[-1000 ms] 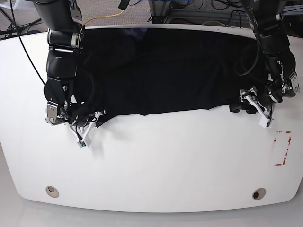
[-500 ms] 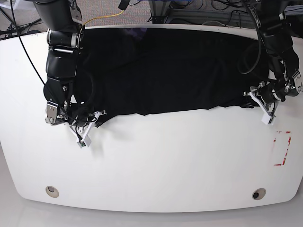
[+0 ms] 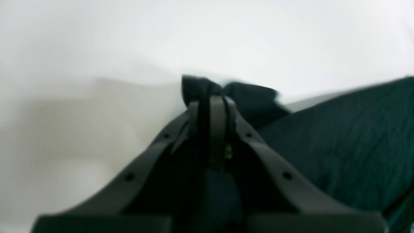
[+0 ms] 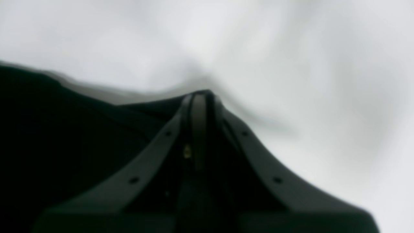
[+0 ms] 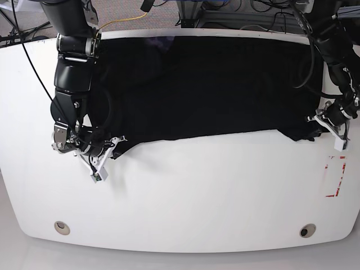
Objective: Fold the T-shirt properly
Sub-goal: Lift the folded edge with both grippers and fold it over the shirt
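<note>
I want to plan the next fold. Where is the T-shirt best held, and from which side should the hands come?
Grip the T-shirt at its two near hem corners, coming from the outer sides. It lies spread wide, its near edge free on the table. The left hand and right hand are already shut there.

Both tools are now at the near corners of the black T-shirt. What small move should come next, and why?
Probably lift both corners a little together. The left tool is shut on a pinch of the T-shirt, and the right tool is shut at its other near corner. The cloth lies spread flat on the white table, so a small, even lift would free the near edge for folding.
</note>
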### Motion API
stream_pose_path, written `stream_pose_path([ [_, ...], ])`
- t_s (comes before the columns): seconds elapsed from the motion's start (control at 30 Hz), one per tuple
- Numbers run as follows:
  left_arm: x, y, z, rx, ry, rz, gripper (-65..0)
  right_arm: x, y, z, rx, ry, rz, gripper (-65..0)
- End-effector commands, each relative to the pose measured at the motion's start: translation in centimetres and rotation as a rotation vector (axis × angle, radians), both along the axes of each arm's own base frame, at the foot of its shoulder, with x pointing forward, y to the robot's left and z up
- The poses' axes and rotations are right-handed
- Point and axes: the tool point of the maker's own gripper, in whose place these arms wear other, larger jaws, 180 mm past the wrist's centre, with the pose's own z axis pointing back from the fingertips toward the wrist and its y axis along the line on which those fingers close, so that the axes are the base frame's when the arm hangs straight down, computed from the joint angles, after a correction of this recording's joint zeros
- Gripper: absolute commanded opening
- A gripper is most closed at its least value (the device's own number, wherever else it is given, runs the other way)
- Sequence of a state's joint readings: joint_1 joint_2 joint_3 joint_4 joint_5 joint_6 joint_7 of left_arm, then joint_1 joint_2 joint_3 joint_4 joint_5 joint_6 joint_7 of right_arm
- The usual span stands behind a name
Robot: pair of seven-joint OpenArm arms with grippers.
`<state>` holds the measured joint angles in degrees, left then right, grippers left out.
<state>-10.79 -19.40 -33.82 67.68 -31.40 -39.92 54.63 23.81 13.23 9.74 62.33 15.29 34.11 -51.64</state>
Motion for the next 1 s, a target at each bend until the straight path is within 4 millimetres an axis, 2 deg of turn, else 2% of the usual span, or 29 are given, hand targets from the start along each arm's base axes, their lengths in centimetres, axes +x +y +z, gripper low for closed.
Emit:
stream_pose_path([
  [0.0,1.3,0.9,3.1,0.033,-0.091,0.006,-65.0,2.1,-0.5,3.2,-0.004,-0.099,-0.002,-65.0],
  [0.27,1.6,0.9,4.4,0.064,-0.125,-0.003,-65.0,2.6,-0.5,5.2,-0.025,-0.161,0.009,-65.0],
  [0.47,1.2,1.0,4.0,0.063,-0.113,-0.001,-65.0,2.2,-0.8,5.8,-0.056,-0.149,0.018,-65.0],
  [0.6,0.6,2.5,4.3,0.055,-0.125,0.051,-65.0,1.2,-0.6,6.8,-0.093,-0.185,0.038,-65.0],
  [0.7,-0.5,3.3,3.7,0.05,-0.111,0.08,-65.0,0.2,-0.6,7.1,-0.12,-0.193,0.049,-65.0],
  [0.77,-1.1,3.8,3.9,0.063,-0.117,0.095,-65.0,-0.4,-0.5,7.2,-0.134,-0.197,0.057,-65.0],
  [0.97,-2.7,3.9,4.2,0.109,-0.12,0.095,-65.0,-2.2,-0.1,7.1,-0.152,-0.208,0.071,-65.0],
])
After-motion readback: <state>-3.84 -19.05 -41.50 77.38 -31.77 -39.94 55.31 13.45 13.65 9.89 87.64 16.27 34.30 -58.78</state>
